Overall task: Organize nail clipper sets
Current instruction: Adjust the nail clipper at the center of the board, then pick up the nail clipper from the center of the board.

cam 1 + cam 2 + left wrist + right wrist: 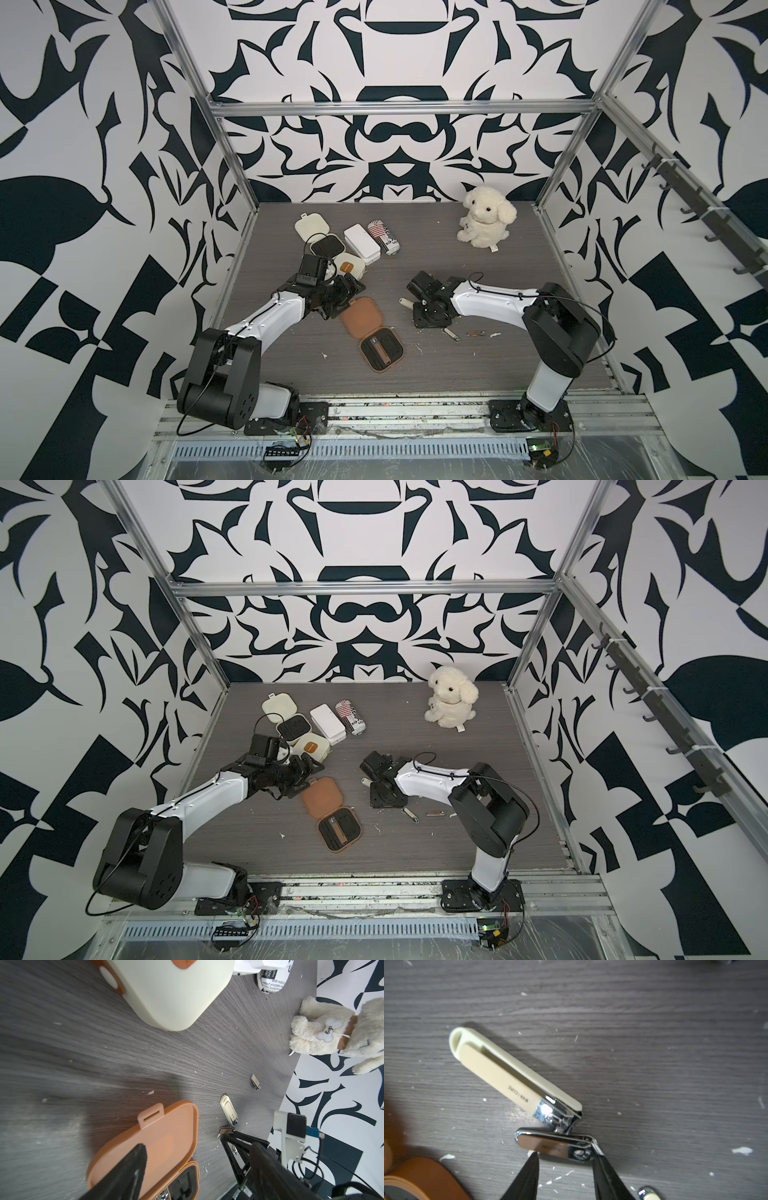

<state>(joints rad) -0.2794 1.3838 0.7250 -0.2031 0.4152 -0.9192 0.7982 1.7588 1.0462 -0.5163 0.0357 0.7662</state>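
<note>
Right jaws ajar — just short of chrome clipper [553, 1147]

Ahead of the right pincer [566, 1156] the way is blocked. The small chrome clipper [550, 1146] lies crosswise just at its tips, and the cream clipper [508, 1076] touches it farther ahead. Beyond both, the table [664, 1032] is bare. The brown case [423, 1176] stands near the pincer on the side of the other arm, and a third clipper [649, 1193] lies behind its outer finger. The left pincer [198, 1147] has one finger above that case's open lid. Well ahead of it the shut cream case [172, 995] blocks, with a broad bare strip between. The right pincer is near its other finger.
</note>
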